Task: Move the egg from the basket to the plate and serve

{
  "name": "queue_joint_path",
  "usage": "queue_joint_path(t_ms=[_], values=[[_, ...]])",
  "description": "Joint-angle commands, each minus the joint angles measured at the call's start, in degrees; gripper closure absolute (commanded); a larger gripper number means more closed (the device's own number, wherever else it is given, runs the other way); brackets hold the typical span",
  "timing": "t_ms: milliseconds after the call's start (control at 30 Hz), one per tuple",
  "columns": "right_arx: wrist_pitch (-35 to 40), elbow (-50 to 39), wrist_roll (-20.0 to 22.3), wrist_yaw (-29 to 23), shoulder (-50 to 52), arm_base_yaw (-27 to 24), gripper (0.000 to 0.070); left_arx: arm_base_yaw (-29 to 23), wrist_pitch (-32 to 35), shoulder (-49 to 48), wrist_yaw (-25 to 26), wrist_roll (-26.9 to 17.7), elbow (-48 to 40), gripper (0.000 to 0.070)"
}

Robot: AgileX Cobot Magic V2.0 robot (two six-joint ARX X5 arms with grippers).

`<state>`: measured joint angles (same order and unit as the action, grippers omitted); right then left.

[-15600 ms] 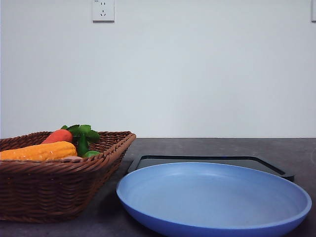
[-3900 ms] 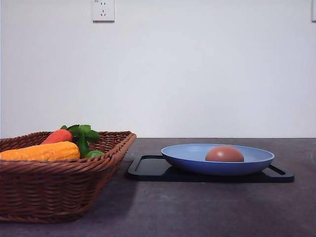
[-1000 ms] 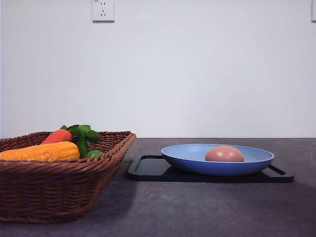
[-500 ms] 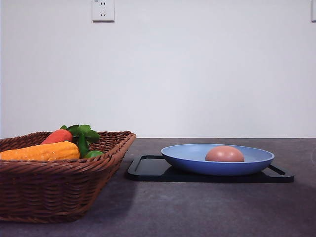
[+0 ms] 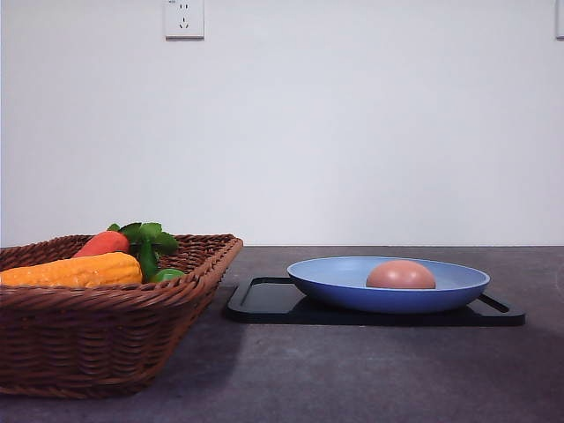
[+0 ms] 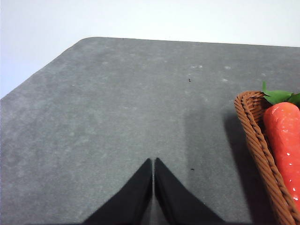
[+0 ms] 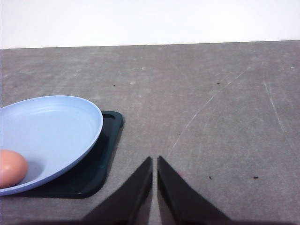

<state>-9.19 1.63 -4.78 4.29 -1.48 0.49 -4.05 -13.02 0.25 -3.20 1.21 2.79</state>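
Resting in the plate (image 5: 388, 284) on the black tray (image 5: 264, 300), right of the basket (image 5: 106, 335): the egg (image 5: 401, 275). Closed narrow, empty, over bare bench (image 6: 108, 117): left hand (image 6: 153, 164), right hand (image 7: 154, 161).

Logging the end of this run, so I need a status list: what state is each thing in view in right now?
egg: lying in the plate, free of any gripper
plate: upright on the black tray
black tray: flat on the table, under the plate
basket: upright, holding a carrot and a corn cob
left gripper: shut, empty, above bare table
right gripper: shut, empty, beside the tray
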Motion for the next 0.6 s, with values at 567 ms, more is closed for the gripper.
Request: queue_joint_path(t_ms=[567], values=[[0.6, -0.3, -0.6, -0.2, 0.2, 0.1, 0.07, -0.1, -0.7, -0.1, -0.1, 0.2, -1.4, 0.07]])
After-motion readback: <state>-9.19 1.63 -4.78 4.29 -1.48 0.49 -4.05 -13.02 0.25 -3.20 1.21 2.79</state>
